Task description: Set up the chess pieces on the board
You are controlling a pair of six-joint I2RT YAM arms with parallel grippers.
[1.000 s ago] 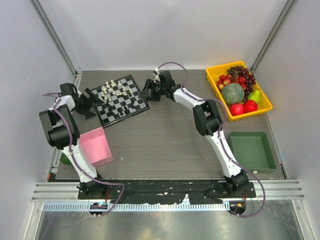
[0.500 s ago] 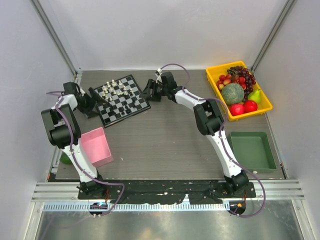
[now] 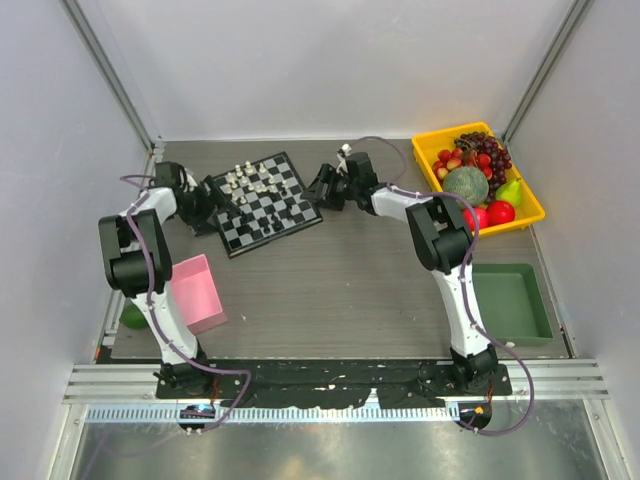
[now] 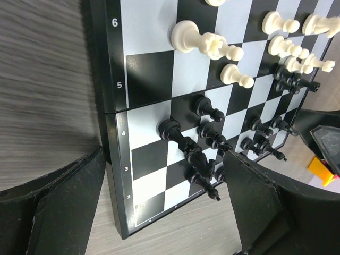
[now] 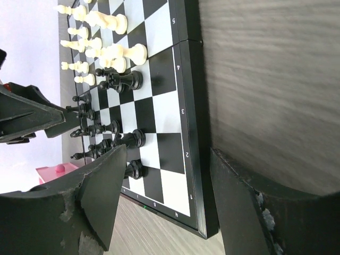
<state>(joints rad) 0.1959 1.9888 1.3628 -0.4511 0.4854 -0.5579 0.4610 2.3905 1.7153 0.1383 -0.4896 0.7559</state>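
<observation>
From the top view, I read the board [image 3: 270, 205] lying skewed on the table [image 3: 340, 290] at the far left, with white pieces [image 3: 250, 178] bunched on its far half and black pieces [image 3: 271, 213] on its near half. The left gripper [image 3: 208, 195] sits at the board's left edge and the right gripper [image 3: 322, 187] at its right edge. A pink box [image 3: 195, 292] lies near left, a yellow tray [image 3: 428, 165] of fruit far right, and a green tray [image 3: 505, 300] near right. In the left wrist view, the fingers [image 4: 64, 207] are spread wide and hold nothing; the board's numbered border and several black pieces lie between them. In the right wrist view, the fingers [image 5: 101, 196] are likewise wide apart, one over the squares and one over bare table, straddling the border. I cannot tell whether either touches the board.
</observation>
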